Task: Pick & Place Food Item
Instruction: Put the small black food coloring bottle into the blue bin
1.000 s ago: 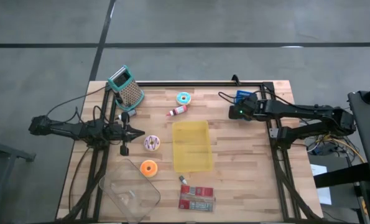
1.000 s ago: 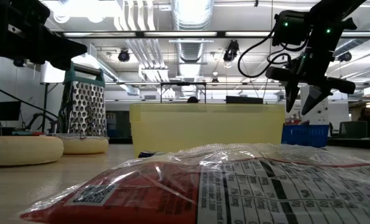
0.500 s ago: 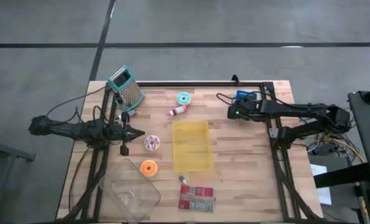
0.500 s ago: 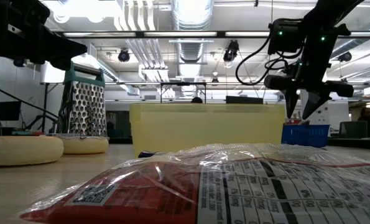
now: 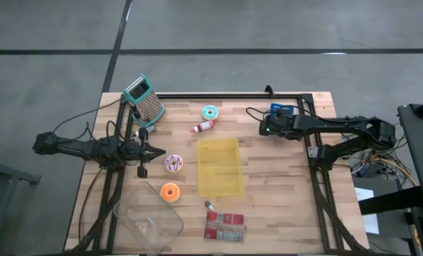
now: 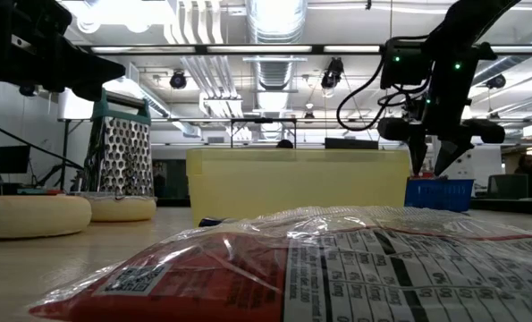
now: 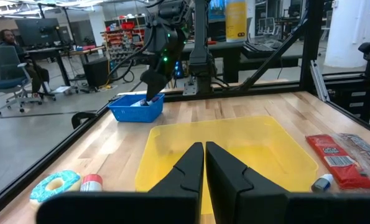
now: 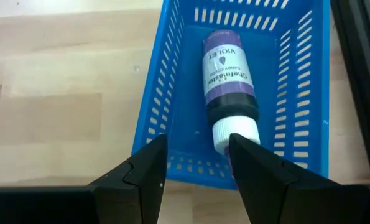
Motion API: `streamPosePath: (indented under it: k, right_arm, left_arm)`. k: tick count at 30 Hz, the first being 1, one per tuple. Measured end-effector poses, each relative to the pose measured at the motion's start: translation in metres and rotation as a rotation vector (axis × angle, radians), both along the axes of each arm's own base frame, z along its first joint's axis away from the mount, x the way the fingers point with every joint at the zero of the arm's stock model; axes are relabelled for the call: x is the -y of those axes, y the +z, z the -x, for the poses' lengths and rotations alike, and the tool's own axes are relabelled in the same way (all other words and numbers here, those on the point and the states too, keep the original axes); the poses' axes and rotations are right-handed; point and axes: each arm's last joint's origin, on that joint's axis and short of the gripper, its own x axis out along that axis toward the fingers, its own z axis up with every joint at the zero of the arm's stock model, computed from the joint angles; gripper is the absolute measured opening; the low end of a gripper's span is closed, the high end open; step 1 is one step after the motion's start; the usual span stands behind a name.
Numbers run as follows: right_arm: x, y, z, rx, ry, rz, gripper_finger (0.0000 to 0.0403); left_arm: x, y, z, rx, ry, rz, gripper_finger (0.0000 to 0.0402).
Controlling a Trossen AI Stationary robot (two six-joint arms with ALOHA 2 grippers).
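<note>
Wooden desk (image 5: pixel 268 178) with a black frame, grey floor all around.

Up close to the low camera: red snack packet (image 6: pixel 274 268) in clear wrap, tiny print too small to read. Next to it, orange donut (image 5: pixel 169 191) and purple-striped donut (image 5: pixel 173 163). Behind those, yellow tray (image 5: pixel 219 167) in the middle. Off to one side, left gripper (image 5: pixel 158 151), waiting, fingers pressed tight together, holding nothing. Farther back, cheese grater (image 5: pixel 144 97), blue-frosted donut (image 5: pixel 209 112), small red-capped bottle (image 5: pixel 204 126).

At the far corner, blue basket (image 8: pixel 303 99). Inside, lying flat, purple food-colour bottle (image 8: pixel 230 78) with white cap (image 8: pixel 235 134). Readable on label: "VIOLET". Smaller lines too fuzzy.

Right gripper (image 8: pixel 197 152) hanging just over basket, fingers partly spread, holding nothing, cap end between them.

To do this step well: go straight down, stay clear of basket walls, line fingers up on both sides of the bottle, pinch firmly, lift slowly. Round bottle likely to roll, so squeeze at the middle.
</note>
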Motion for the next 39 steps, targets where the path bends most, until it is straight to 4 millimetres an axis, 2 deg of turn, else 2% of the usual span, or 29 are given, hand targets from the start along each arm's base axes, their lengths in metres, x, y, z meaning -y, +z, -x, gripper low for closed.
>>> streamPosePath:
  k: [7,12,16,22,27,33,39]
  right_arm:
    - [0.003,-0.004,-0.002,-0.045,-0.016,0.076,0.0168]
    - [0.003,-0.003,-0.003,-0.027,-0.014,0.063,0.0169]
    - [0.0,0.001,-0.002,0.03,-0.004,0.009,0.0169]
    - [-0.003,0.015,0.001,0.086,0.051,0.019,0.0169]
    - [-0.017,0.034,-0.006,0.192,0.221,0.063,0.0173]
    - [-0.05,0.054,-0.023,0.305,0.563,0.183,0.018]
    - [-0.068,0.056,-0.042,0.377,0.752,0.222,0.018]
  left_arm:
    - [0.0,0.0,0.0,0.0,0.0,0.0,0.0023]
    - [0.0,0.0,0.0,0.0,0.0,0.0,0.0023]
    - [0.0,0.0,0.0,0.0,0.0,0.0,0.0023]
    - [0.0,0.0,0.0,0.0,0.002,0.0,0.0023]
    - [0.0,0.0,0.0,0.0,0.002,0.0,0.0023]
    - [0.0,0.0,0.0,0.0,0.002,0.0,0.0023]
    - [0.0,0.0,0.0,0.0,-0.001,0.0,0.0023]
